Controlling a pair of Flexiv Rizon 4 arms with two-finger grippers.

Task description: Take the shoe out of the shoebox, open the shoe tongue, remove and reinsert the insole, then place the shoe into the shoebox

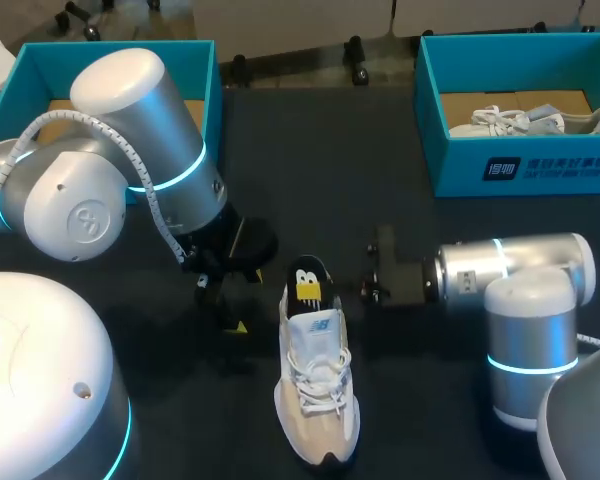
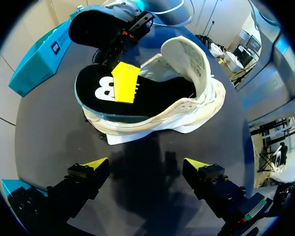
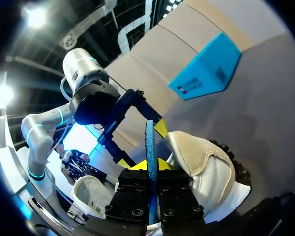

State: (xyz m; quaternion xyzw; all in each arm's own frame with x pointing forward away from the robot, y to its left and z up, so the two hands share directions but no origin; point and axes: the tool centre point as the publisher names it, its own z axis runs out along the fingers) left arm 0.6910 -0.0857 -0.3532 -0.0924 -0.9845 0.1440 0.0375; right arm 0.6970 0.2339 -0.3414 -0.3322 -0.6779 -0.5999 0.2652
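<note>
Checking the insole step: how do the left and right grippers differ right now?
The left gripper is open and empty; the right gripper is shut on the black insole. The left gripper hangs over bare table short of the shoe, while the right gripper is at the shoe's heel opening. Both have yellow tips and sit near the shoe's heel.

The white shoe sits on its sole, well apart from the blue shoebox. Its black insole pokes out at the heel.
</note>
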